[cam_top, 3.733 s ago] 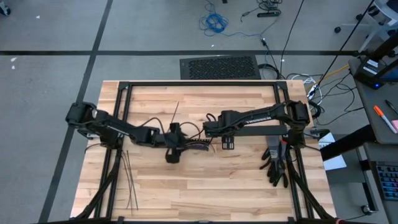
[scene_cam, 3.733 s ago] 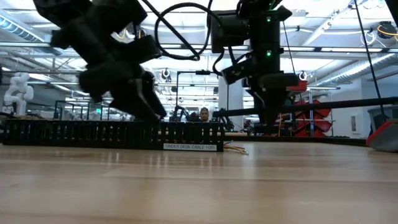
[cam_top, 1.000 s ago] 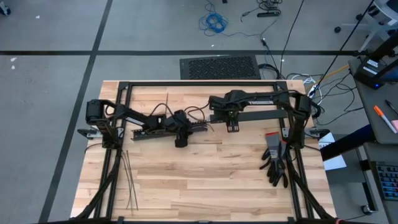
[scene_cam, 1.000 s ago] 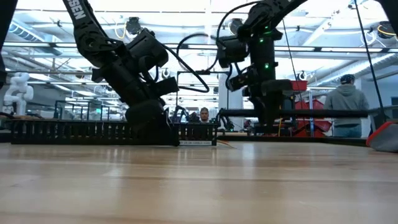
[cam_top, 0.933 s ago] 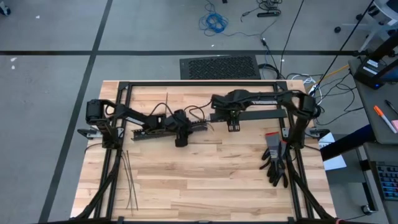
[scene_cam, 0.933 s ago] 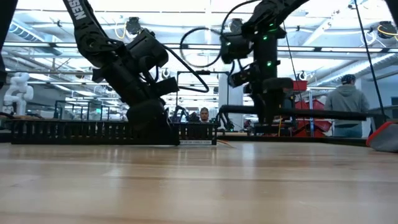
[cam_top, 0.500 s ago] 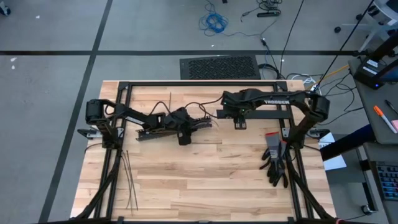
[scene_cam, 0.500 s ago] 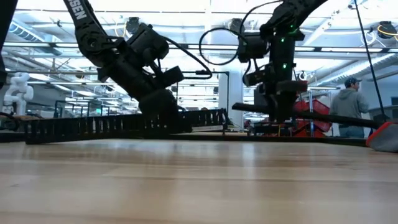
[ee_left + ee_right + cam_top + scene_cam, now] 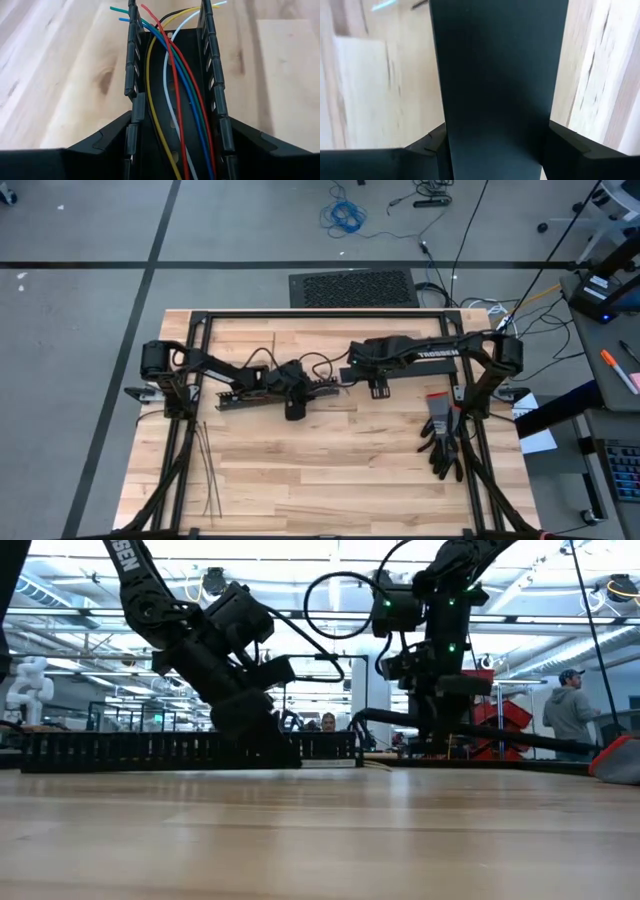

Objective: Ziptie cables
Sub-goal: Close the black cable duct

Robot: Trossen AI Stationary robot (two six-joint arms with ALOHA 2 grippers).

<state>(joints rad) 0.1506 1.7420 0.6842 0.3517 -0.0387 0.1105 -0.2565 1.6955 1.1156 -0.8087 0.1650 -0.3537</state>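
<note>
**Cables back down flat in their duct, still untied**

Cables (image 9: 172,100), thin loose wires in red, blue, yellow, green and white, lie along the inside of the long black slotted plastic duct (image 9: 240,393), their tips spilling out of its 3 o'clock end. Half a second ago that duct was tipped up at one end. Now it rests level on the pale wooden tabletop (image 9: 330,470), just 11 o'clock of centre.

The left tool (image 9: 175,122) is clamped across the duct's two walls. The right tool (image 9: 378,385) has swung back toward the duct's open end, gripping a long flat black bar (image 9: 500,732), likely the duct's lid.

With the wires steadied, binding looks possible, yet the zipties (image 9: 205,470), thin straight dark strips, lie untouched at 8 o'clock, so no tie has started.

A pair of black gloves (image 9: 440,442) sits at 4 o'clock. Beyond the table is grey floor with a coil of blue cord (image 9: 345,218) and a bright workshop, where a person in a grey hooded top (image 9: 570,715) stands.
</note>
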